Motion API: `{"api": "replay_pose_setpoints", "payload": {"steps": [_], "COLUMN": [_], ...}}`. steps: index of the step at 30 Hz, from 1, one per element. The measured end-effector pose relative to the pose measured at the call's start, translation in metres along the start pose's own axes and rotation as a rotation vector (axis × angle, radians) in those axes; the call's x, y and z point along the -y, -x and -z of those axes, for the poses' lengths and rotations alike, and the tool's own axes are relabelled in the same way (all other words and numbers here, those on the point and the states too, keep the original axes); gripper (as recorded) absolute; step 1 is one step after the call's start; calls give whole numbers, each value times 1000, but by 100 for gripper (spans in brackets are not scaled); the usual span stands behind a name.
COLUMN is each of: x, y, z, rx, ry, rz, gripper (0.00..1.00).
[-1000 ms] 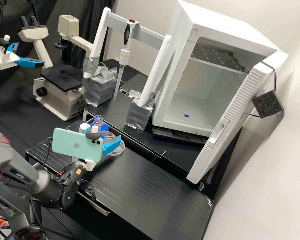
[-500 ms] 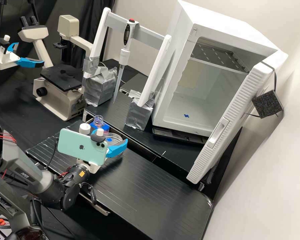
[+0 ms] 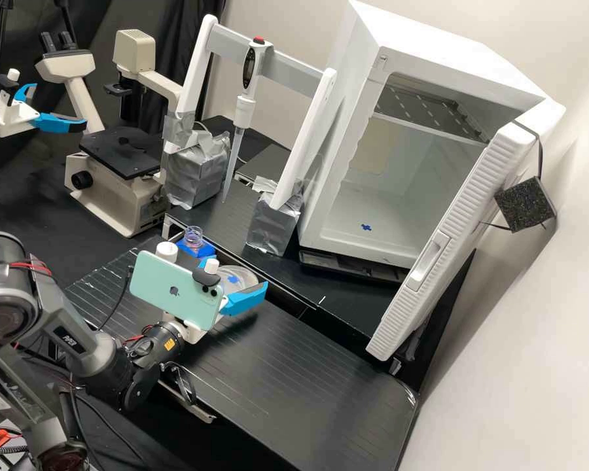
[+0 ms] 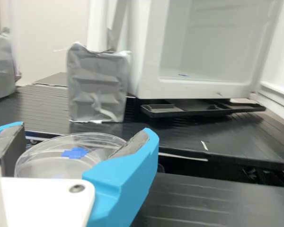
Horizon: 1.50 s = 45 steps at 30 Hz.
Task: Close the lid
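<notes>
In the high view the gripper (image 3: 238, 276) is low over the lower black platform, its blue fingers on either side of a clear round dish (image 3: 243, 275) with a blue mark. The wrist view has the gripper (image 4: 85, 131) shut on this clear dish (image 4: 97, 142), whose rim meets both grey pads. A blue tape mark (image 4: 75, 152) shows through the clear plastic. Whether the held piece is a lid alone or a lid on its base, I cannot tell. A phone partly hides the dish's near left side in the high view.
A blue holder (image 3: 207, 249) with an open clear bottle (image 3: 193, 237) and a white-capped bottle (image 3: 166, 250) stand just behind the phone. Behind are a pipette stand (image 3: 273, 222) and a white incubator (image 3: 334, 229), its door (image 3: 438, 255) swung open. A microscope (image 3: 114, 190) is at left.
My gripper has moved rightward and a little nearer the platform's front. The dish's blue mark has shifted along with the fingers over the last half second. The incubator door has not moved.
</notes>
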Motion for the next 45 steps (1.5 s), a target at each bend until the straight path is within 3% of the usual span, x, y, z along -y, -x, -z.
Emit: {"api": "replay_pose_setpoints", "payload": {"steps": [8,14,16,24,28,45], "x": [-1,-4,-5,-2,2,7], "y": [0,3,4,4,2,-2], "z": [0,4,6,13,14,9], "rx": [2,-24,-35,-70,-82,-62], "ry": [-5,-71,-80,-76,-57,-44], "rz": [-6,-14,-15,11,32,50], "gripper": [0,0,0,0,0,0]}}
